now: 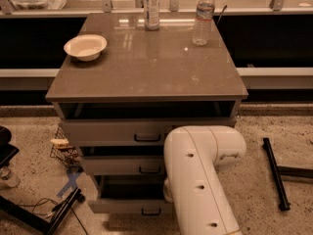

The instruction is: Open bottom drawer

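The bottom drawer (pixel 128 205) is the lowest of three grey-beige drawers in the cabinet. It stands pulled out a little, with a dark gap above its front and a small black handle (pixel 150 211). My white arm (pixel 200 180) reaches down in front of the cabinet's right half and covers the right part of the drawer fronts. My gripper is hidden behind the arm's lower end (pixel 168 192), close to the bottom drawer's right part just above its front.
The top drawer (pixel 117 131) and middle drawer (pixel 117 164) also stand partly out. On the cabinet top (pixel 146 67) are a white bowl (pixel 85 47) and two bottles (pixel 151 4) (pixel 203 16). A wire basket (pixel 62 148) and cables lie on the floor at left, a black bar (pixel 275 173) at right.
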Robot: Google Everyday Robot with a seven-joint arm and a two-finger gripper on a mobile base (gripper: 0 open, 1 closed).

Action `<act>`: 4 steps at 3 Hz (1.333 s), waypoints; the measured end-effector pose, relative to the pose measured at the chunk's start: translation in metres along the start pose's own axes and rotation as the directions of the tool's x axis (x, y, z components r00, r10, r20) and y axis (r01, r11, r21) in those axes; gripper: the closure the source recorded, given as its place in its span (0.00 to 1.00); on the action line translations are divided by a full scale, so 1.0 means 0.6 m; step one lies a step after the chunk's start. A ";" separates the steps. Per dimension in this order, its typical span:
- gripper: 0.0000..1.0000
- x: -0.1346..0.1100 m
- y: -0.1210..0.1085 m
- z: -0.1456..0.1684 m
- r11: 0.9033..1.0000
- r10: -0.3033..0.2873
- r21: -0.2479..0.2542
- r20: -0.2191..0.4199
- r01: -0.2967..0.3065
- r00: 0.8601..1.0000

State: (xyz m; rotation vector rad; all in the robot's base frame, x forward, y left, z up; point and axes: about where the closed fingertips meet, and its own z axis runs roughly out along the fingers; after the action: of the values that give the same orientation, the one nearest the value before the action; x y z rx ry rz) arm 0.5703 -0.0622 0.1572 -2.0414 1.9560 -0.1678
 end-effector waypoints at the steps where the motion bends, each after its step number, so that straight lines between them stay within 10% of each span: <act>1: 1.00 0.018 0.060 -0.070 0.991 -0.057 -0.119 -0.008 0.056 0.998; 2: 1.00 0.046 0.154 -0.127 0.957 -0.082 -0.282 -0.010 0.076 0.997; 3: 1.00 0.040 0.184 -0.137 0.940 -0.072 -0.333 0.022 0.075 0.997; 4: 1.00 0.041 0.180 -0.135 0.943 -0.074 -0.324 0.016 0.075 0.997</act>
State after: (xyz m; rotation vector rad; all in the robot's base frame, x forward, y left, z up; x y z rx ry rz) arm 0.4453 -0.1004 0.1984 -2.3173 2.0144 0.1538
